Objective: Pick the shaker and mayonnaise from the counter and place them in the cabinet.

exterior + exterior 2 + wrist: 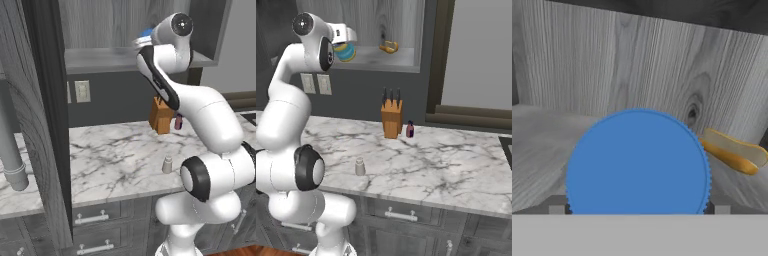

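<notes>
The mayonnaise (346, 52), a jar with a blue lid (637, 162), is inside the cabinet (406, 30), down at its shelf board (95, 59). My gripper (639, 209) is tilted toward the cabinet's back and closed on the jar, with one fingertip on each side of the lid. In the right base view the hand (344, 35) reaches into the cabinet from the left. A sliver of the blue lid (146, 33) peeks out behind my arm. The shaker (167, 164) (360, 166) stands upright on the counter (446, 165), near its front edge, far below the gripper.
A yellow-orange food item (389, 47) (732, 155) lies on the shelf to the right of the jar. A wooden knife block (391, 119) and a small dark red bottle (410, 129) stand at the back of the counter. A dark cabinet side panel (47, 125) stands at left.
</notes>
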### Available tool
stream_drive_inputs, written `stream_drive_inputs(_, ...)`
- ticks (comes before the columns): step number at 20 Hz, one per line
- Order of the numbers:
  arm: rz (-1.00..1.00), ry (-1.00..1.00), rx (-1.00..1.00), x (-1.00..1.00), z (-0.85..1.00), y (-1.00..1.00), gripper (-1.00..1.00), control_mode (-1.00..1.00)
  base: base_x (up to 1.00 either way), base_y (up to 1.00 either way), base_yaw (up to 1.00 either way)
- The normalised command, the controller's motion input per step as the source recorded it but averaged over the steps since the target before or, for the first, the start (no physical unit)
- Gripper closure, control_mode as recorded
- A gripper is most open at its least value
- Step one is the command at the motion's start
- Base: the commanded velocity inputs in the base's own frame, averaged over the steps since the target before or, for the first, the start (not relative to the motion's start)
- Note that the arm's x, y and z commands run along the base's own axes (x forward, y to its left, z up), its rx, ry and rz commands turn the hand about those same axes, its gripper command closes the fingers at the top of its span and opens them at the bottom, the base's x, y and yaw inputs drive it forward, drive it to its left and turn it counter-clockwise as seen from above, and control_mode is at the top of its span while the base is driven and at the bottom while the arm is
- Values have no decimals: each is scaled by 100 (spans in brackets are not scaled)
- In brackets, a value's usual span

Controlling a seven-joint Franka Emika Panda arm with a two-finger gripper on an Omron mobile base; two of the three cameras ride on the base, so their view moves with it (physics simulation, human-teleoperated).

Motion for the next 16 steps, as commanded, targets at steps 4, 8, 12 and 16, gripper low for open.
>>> stream_drive_inputs(4, -6, 0, 7, 10, -28, 0, 100, -100, 0, 0, 0)
stream_drive_inputs(8, -5, 0, 10, 9, -35, 0, 100, -100, 0, 0, 0)
stream_drive_inputs(12, -4, 0, 10, 20, -38, -2, 100, -100, 0, 0, 0)
stream_drive_inputs(16, -3, 0, 7, 33, -31, -4, 100, -100, 0, 0, 0)
